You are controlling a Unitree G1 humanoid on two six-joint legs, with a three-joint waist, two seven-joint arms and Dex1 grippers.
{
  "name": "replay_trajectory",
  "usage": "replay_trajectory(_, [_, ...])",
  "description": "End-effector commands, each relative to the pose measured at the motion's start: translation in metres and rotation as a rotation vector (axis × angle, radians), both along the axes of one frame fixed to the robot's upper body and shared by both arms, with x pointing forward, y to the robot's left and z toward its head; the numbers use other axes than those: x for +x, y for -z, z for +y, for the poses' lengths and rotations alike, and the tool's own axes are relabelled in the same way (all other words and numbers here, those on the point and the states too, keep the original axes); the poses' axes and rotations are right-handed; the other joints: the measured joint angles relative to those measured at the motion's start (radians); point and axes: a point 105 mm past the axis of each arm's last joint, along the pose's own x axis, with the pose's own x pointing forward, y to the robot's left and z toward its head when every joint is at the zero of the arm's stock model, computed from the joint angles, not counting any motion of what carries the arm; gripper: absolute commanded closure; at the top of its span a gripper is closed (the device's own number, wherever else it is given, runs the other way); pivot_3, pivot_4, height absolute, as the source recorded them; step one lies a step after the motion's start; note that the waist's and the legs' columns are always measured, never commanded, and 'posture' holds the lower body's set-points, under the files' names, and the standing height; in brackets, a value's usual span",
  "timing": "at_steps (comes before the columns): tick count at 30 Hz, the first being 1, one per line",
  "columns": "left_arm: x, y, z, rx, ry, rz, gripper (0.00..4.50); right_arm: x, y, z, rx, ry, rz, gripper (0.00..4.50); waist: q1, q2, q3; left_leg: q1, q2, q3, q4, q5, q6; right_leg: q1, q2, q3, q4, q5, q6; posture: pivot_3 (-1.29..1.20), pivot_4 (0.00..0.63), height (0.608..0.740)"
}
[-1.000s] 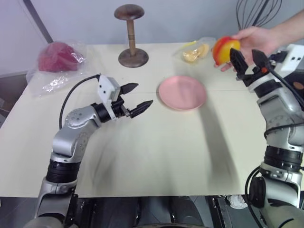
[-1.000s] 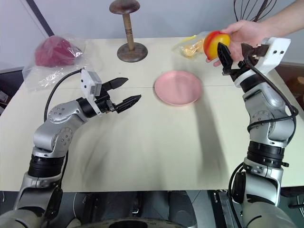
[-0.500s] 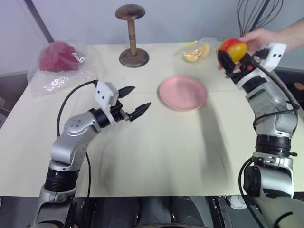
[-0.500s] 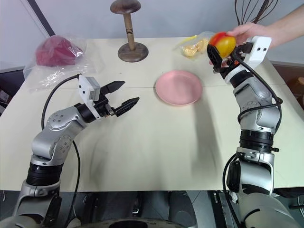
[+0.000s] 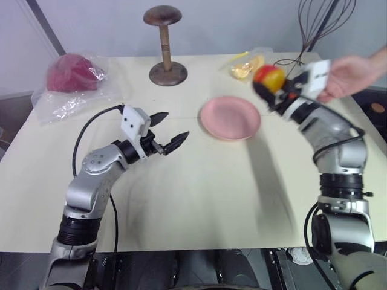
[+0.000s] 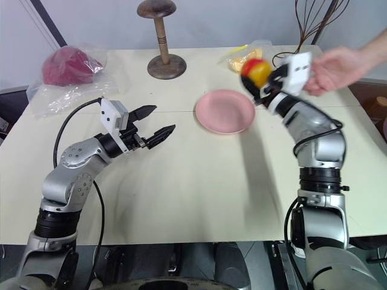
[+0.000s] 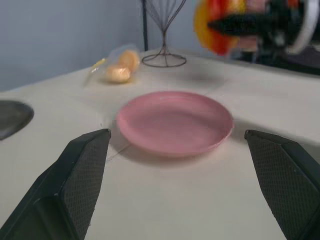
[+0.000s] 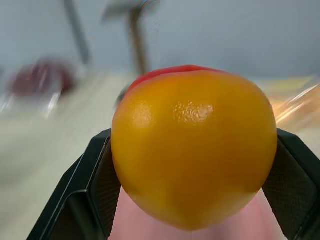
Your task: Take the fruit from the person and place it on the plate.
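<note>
Your left claw (image 5: 169,132) is hanging wide open over the table (image 5: 199,193) with nothing in it, the pink plate (image 5: 230,118) just ahead of its tips. Your right claw (image 5: 270,84) is clamped around the fruit (image 5: 268,77), up in the air by the plate's far edge. The person's hand (image 5: 354,74) sits just behind that claw, off the fruit.

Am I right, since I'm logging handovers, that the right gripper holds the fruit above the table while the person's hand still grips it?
Not quite. The right gripper does hold the fruit above the table, but the person's hand is off it, apart behind the gripper. The left eye view shows the gap.
</note>
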Motion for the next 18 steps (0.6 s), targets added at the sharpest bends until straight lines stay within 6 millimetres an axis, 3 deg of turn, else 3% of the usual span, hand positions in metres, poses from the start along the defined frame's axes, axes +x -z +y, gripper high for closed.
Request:
replay_trajectory(1, [-0.001, 0.004, 0.011, 0.028, -0.046, -0.02, 0.0, 0.008, 0.004, 0.003, 0.0, 0.014, 0.003, 1.27, 0.001, 0.0, 0.0, -0.001, 0.0, 0.0, 0.0, 0.0, 0.0, -0.001, 0.0, 0.0, 0.0, 0.0, 0.0, 0.0, 0.15, 0.74])
replay_trajectory(8, [-0.006, 0.011, 0.02, 0.036, -0.083, -0.01, 0.0, 0.023, 0.021, 0.014, -0.015, 0.019, 0.021, 1.27, 0.005, 0.0, 0.0, -0.001, -0.001, 0.0, 0.001, 0.0, 0.0, -0.001, -0.001, 0.0, 0.0, 0.0, 0.0, 0.0, 0.15, 0.74])
replay_trajectory(10, [-0.006, 0.012, 0.022, 0.032, -0.101, -0.012, 0.0, 0.026, 0.024, 0.013, -0.019, 0.038, 0.019, 0.24, 0.002, 0.0, 0.0, -0.001, -0.001, 0.0, 0.001, 0.0, 0.0, -0.001, -0.001, 0.0, 0.0, 0.0, 0.0, 0.0, 0.15, 0.74])
replay_trajectory(11, [-0.006, 0.011, 0.023, 0.029, -0.109, -0.013, 0.0, 0.027, 0.024, 0.013, -0.016, 0.037, 0.016, 0.02, 0.002, 0.0, 0.0, -0.001, -0.001, 0.0, 0.0, 0.0, 0.0, -0.001, -0.001, 0.0, 0.0, 0.0, 0.0, 0.0, 0.15, 0.74])
replay_trajectory(18, [-0.007, 0.012, 0.023, 0.019, -0.13, -0.017, 0.0, 0.029, 0.017, 0.01, -0.034, 0.048, -0.03, 0.02, 0.003, 0.0, 0.0, -0.001, -0.001, 0.0, 0.0, 0.0, 0.0, -0.001, -0.001, 0.0, 0.0, 0.0, 0.0, 0.0, 0.15, 0.74])
